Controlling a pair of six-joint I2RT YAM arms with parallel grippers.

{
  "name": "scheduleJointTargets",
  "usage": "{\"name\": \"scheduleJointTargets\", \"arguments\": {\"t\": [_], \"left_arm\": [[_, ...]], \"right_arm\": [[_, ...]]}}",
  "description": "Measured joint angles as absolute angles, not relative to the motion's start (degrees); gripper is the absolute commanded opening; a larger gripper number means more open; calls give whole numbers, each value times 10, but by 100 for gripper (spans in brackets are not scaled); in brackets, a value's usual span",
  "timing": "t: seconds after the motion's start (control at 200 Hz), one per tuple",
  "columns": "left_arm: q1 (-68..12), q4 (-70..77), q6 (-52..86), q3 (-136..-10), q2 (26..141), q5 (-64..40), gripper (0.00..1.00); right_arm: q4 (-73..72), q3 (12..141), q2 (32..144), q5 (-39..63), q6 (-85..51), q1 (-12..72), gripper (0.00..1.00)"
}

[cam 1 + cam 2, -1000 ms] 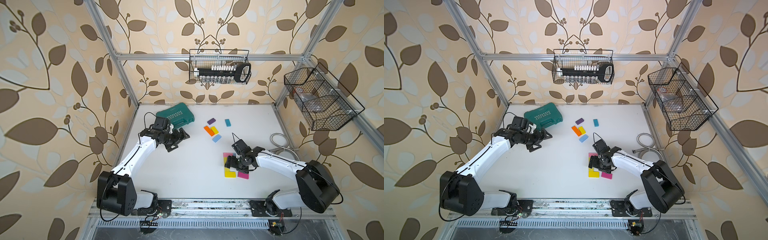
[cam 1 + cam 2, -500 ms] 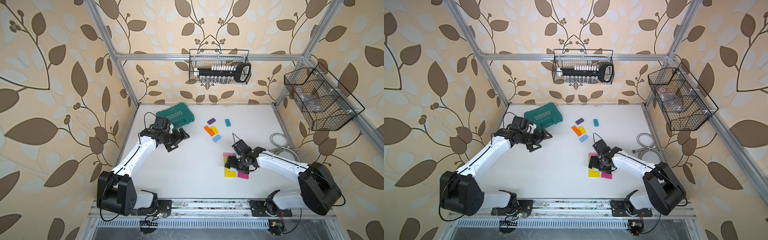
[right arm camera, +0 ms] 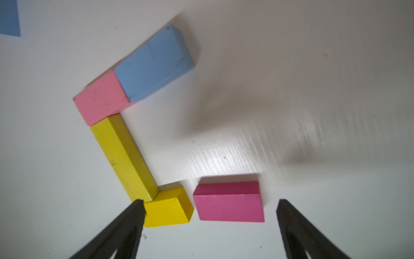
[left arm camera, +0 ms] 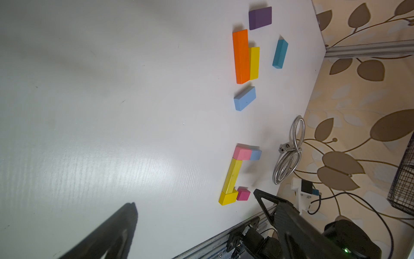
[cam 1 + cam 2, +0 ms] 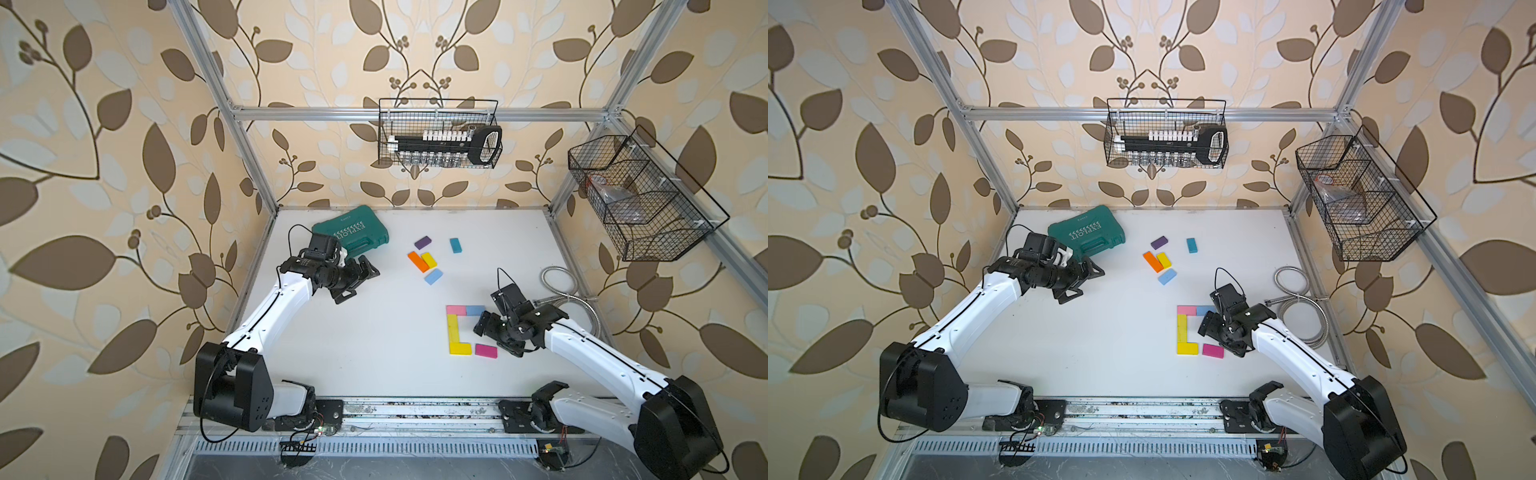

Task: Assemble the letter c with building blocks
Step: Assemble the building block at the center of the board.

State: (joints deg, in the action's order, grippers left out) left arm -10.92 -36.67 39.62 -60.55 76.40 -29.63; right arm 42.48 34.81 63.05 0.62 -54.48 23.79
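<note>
Several building blocks lie in a C outline on the white table: pink [image 5: 456, 309] and light blue [image 5: 475, 309] along the far side, a long yellow one [image 5: 453, 328] as the spine, and a short yellow one [image 5: 460, 348] at the near corner. A magenta block [image 3: 228, 207] lies flat beside the short yellow block [image 3: 167, 208], with a narrow gap between them. My right gripper [image 3: 209, 201] stands open just above it, a finger on either side, touching nothing. Loose purple [image 5: 422, 242], teal [image 5: 456, 245], orange [image 5: 417, 262], yellow [image 5: 429, 260] and light blue [image 5: 433, 276] blocks lie farther back. My left gripper [image 5: 359, 284] hangs open and empty.
A green plastic case [image 5: 351, 235] lies at the back left, just behind my left wrist. A coiled metal hose [image 5: 569, 299] runs along the right edge. Wire baskets hang on the back wall [image 5: 438, 139] and the right wall [image 5: 640, 199].
My right gripper has opened a little wider and drawn back to the right. The left arm has not moved.
</note>
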Motion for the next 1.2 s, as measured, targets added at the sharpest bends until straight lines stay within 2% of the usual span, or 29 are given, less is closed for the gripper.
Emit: {"name": "scheduleJointTargets", "arguments": {"t": [0.615,1.2], "left_arm": [[-109,-367,396,-606,764,-296,99],[-109,-367,396,-606,764,-296,99]], "right_arm": [[366,331,672,80,-548,232,91],[344,330,685,89,-547,226,90]]}}
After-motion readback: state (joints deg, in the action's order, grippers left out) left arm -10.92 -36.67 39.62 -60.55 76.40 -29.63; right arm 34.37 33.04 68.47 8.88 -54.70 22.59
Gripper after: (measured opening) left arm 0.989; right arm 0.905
